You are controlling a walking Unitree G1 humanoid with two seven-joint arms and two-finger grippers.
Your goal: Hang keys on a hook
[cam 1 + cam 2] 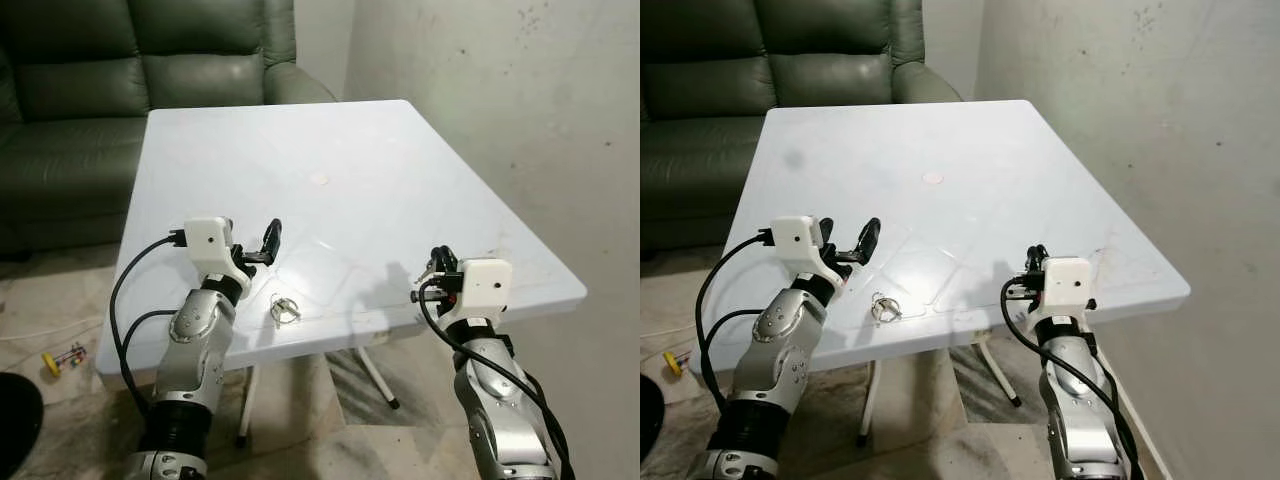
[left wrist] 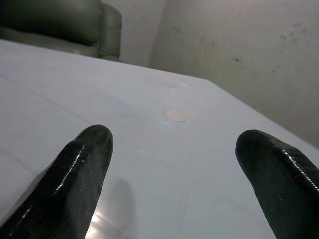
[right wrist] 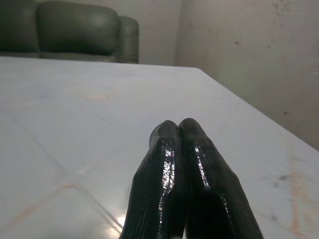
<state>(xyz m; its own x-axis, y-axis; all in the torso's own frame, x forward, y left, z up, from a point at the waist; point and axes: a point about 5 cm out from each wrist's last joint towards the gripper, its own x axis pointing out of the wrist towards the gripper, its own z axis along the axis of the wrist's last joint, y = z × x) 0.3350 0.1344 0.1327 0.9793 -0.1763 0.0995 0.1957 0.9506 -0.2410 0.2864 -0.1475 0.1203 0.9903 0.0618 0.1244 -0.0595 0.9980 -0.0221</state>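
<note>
The left gripper (image 1: 258, 245) hangs just above the near edge of the white table (image 1: 400, 150), toward its near left corner, with its two black fingers (image 2: 79, 169) spread wide and nothing between them. The keys (image 1: 284, 309) lie flat on the tabletop just beside it, a little nearer the robot and slightly to its right, close to the near edge. They are a small bunch on a ring; the way their long side runs is too small to make out. The left gripper points away from the robot, across the table, so the keys sit behind and below its fingertips; I judge it must draw back and tip down to reach them.

The right gripper (image 1: 437, 262) hovers over the near right part of the table, its fingers pressed together and holding nothing, and it is well apart from the keys, so the left arm is the nearer one.

Beyond the keys the tabletop is bare but for a small pale spot (image 1: 319, 180) near the middle. A dark sofa (image 1: 120, 80) stands past the far edge and a wall (image 1: 520, 120) runs along the right edge. I can make out no hook.
</note>
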